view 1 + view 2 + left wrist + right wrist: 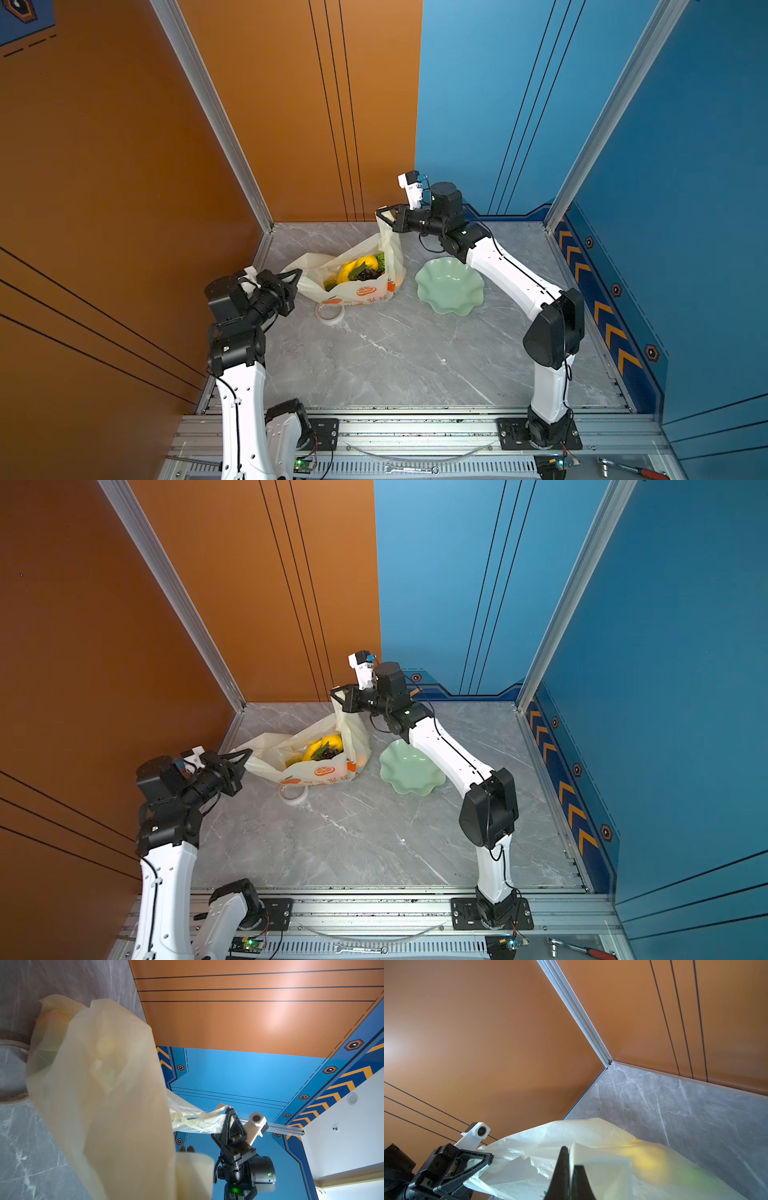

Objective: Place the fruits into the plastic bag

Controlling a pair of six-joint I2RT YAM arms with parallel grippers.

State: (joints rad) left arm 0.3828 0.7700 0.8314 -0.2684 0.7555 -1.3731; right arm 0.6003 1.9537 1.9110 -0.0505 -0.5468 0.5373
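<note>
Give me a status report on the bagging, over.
Left end effector shut on handle of cream translucent plastic bag; right end effector shut on other handle, raised. Small toy fruits inside. Nothing in the way.

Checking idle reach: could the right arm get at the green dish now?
Probably not yet. Nothing covers the green dish beside that arm, but the right gripper is shut on a raised handle of the plastic bag and would have to let go first.

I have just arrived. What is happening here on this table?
Both arms hold the plastic bag by its handles. The right gripper is shut on one handle, raised high. The left gripper is shut on the other, lower down. The fruits lie inside the bag. The green dish beside it is empty.
</note>
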